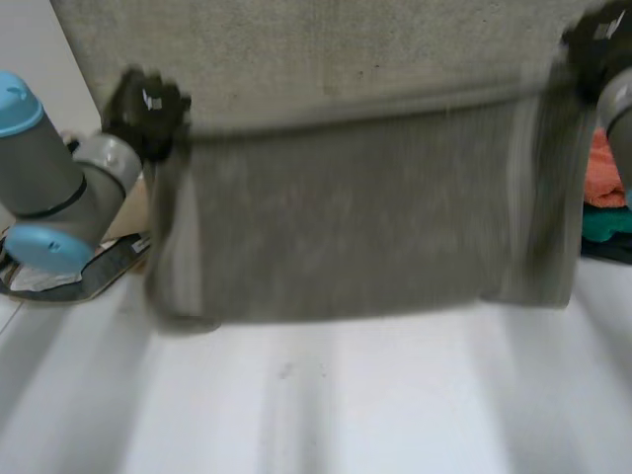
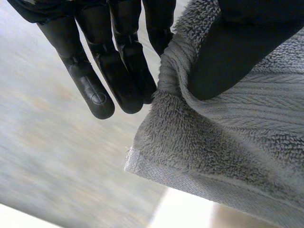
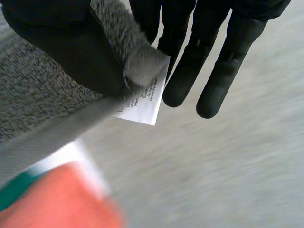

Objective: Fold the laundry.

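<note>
A grey towel (image 1: pixel 346 227) hangs stretched between my two hands above the white table (image 1: pixel 346 395). My left hand (image 1: pixel 146 107) pinches one corner of the towel (image 2: pixel 213 156) between thumb and fingers (image 2: pixel 118 71). My right hand (image 1: pixel 597 44) pinches the opposite corner of the towel (image 3: pixel 42 104) the same way, thumb (image 3: pixel 71 52) against fingers; a white care label (image 3: pixel 142 102) sticks out beside that thumb.
An orange cloth (image 1: pixel 604 173) and a green cloth (image 1: pixel 604 225) lie at the table's right side, beside my right arm; both the orange cloth (image 3: pixel 66 199) and the green one (image 3: pixel 14 192) sit under my right hand. My left arm's grey joint (image 1: pixel 49 168) stands at the left.
</note>
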You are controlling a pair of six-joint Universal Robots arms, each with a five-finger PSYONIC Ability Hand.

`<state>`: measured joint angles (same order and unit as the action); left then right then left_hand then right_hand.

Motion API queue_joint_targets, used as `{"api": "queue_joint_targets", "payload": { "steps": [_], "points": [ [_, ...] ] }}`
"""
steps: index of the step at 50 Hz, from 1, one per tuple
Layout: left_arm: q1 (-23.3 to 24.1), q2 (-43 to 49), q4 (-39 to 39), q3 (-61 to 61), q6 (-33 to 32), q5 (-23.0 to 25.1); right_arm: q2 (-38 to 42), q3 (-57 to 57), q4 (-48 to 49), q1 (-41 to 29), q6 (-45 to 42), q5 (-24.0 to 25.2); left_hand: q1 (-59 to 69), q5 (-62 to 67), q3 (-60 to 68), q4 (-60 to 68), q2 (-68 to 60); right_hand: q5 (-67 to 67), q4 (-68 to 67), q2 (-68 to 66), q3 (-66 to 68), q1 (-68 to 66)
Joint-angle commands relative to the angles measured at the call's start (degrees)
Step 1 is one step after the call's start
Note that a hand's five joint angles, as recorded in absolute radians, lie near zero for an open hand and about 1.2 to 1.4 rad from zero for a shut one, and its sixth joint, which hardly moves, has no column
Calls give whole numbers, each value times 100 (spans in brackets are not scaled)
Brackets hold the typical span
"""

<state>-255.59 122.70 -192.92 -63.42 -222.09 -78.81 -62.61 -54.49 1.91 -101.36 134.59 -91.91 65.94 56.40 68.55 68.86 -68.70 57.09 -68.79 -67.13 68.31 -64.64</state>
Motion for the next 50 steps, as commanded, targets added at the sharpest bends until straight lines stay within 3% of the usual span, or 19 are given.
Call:
{"api": "queue_joint_targets", "payload": {
  "steps": [1,6,15,22,25,37,50],
  "points": [
    [158,-552,-2196,252,797,-47,-234,334,1943,-94,268,-126,1406,1360,1145,1114,-1130,1291,-1121,-1287,1169,-1536],
    [27,-1326,-2505,-511,1571,6,-489,-122,1936,-191,489,-56,1406,1360,1145,1114,-1130,1291,-1121,-1287,1169,-1536],
    [-9,-1240,-2321,-1918,1598,6,-621,-1529,1734,-183,524,173,1406,1360,1145,1114,-1130,1291,-1121,-1287,1169,-1536],
    [-220,-678,-2356,-2928,1589,15,-244,-2583,1602,55,629,348,1406,1360,1145,1114,-1130,1291,-1121,-1287,1169,-1536],
    [-246,-475,-2373,-3123,1589,15,-77,-2953,1593,134,665,533,1406,1360,1145,1114,-1130,1291,-1121,-1287,1169,-1536],
    [-501,-123,-2312,-3475,1309,32,91,-3648,1576,222,638,744,-1448,-1494,-1709,-1740,1724,1291,-1121,-1287,1169,-1536],
    [-615,-97,-2303,-3493,948,172,56,-3815,1567,301,612,753,-1235,-1280,-1495,-1527,1511,1291,-1121,-1287,1169,-1536]
  ]
}}
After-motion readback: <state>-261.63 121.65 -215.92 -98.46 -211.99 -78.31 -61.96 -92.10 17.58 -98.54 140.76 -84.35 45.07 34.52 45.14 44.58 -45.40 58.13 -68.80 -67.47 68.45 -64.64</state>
